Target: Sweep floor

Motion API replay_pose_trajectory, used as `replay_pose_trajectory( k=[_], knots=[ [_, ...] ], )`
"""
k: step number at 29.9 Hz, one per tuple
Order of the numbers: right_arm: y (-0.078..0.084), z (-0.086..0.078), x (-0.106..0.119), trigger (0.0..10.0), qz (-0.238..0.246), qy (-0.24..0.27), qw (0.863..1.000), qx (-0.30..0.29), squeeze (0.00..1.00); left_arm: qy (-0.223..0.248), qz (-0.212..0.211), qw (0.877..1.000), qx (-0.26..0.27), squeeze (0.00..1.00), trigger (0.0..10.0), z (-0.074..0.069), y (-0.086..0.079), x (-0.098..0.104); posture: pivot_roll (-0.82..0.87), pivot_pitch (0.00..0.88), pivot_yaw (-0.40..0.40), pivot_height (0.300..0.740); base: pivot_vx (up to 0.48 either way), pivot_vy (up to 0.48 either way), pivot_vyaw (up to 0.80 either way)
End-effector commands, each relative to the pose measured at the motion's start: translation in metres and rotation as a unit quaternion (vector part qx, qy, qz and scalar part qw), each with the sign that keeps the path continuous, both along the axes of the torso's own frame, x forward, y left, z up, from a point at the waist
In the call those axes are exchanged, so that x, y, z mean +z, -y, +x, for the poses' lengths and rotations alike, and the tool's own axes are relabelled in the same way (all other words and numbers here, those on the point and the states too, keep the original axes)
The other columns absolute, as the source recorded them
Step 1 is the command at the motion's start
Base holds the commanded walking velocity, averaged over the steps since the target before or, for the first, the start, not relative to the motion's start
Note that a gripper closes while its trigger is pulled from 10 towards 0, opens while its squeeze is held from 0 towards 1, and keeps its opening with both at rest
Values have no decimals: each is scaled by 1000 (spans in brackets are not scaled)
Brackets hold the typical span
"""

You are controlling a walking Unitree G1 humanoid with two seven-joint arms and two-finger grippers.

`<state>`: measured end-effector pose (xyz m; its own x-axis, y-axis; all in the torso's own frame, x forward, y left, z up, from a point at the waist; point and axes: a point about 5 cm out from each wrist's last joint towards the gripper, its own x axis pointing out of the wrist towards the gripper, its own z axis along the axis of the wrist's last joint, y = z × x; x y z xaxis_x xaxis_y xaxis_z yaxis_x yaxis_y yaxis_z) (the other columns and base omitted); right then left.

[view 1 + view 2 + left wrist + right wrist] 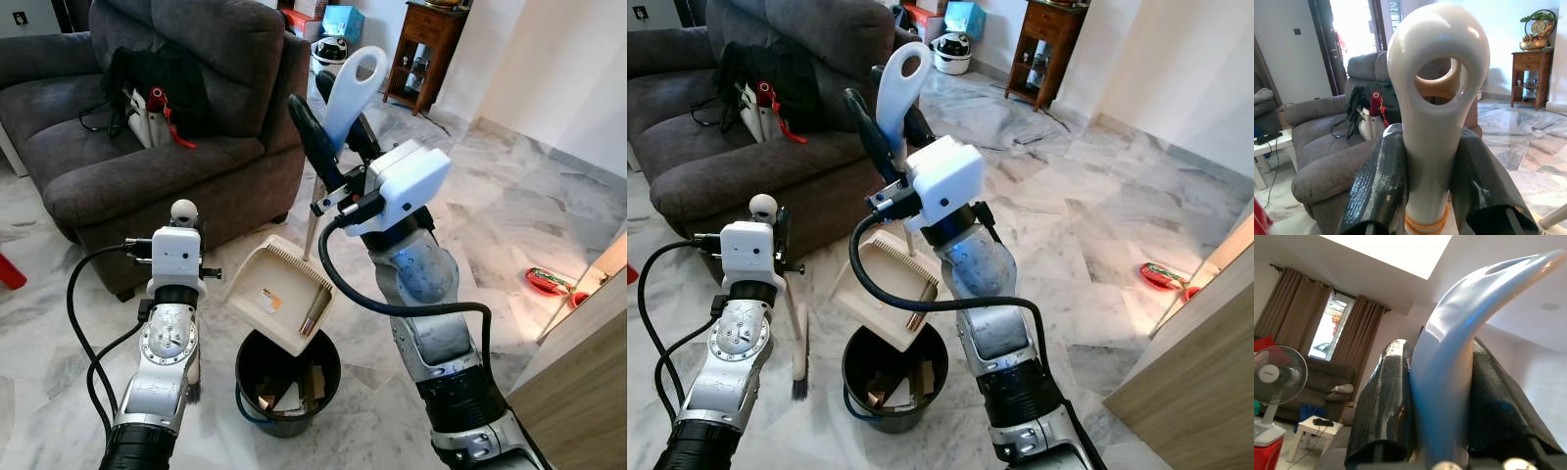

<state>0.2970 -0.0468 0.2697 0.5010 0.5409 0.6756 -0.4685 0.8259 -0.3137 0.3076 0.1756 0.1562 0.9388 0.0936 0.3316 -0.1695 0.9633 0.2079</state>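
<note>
My right gripper [328, 117] is shut on the long white handle [355, 83] of a cream dustpan [279, 299]. The pan hangs tilted, its mouth down over a black bin [245, 352] on the marble floor. A small brown piece [312, 315] lies at the pan's lip, and scraps sit inside the bin. My left gripper [1430, 142] is shut on the white loop-topped broom handle [762, 207], held upright left of the bin. The broom's dark bristles [799, 387] hang just above the floor.
A grey sofa [147, 166] with a black bag [147, 78] stands close behind on the left. A wooden panel [578, 382] is at the right edge, with a red-green item [549, 281] on the floor beside it. A wooden cabinet [426, 49] stands far back.
</note>
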Motion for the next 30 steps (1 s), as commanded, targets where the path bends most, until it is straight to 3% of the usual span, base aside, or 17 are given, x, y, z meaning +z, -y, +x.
replay_pose_trajectory(
  k=[1,11,30],
  knots=[
    [1,-14,20,10000,5,74,997,-3,0,43,10,999,-15,0,10000,-2,6,18,92,0,-96,740,0,0,0],
    [-6,-17,16,10000,-43,101,994,-10,0,43,9,999,-16,0,10000,-1,6,17,91,0,-96,740,0,0,0],
    [-5,-14,15,10000,-42,91,995,-14,0,42,9,999,-18,0,10000,-1,7,17,92,0,-96,740,0,0,0]
  ],
)
